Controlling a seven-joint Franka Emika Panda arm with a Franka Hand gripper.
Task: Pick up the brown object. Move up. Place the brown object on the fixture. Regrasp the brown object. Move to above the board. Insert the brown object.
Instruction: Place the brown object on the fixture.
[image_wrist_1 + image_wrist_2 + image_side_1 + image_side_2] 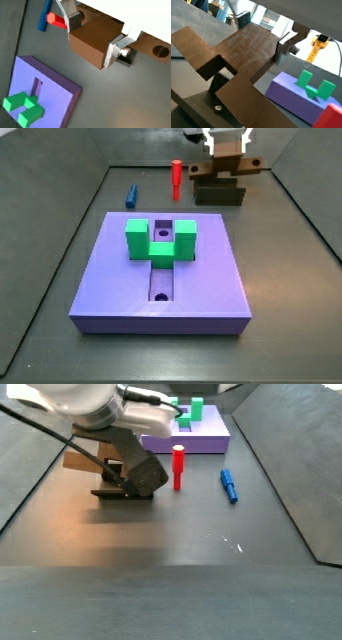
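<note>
Gripper (97, 36) clamped on brown object (93, 40) at fixture (219, 194), apparently not yet resting there. Pickup done, seemingly; placing, regrasp, transfer to board (214, 278), insertion left.

The brown object (222, 169) is held above the near-black fixture (221, 194), under the gripper (97, 34) with its silver fingers (117, 48) and dark pads. The lavender-purple board (114, 286) carries a bright green block (160, 239). A red peg (175, 179) and a blue peg (132, 196) stand out against the dark grey floor (287, 278).
</note>
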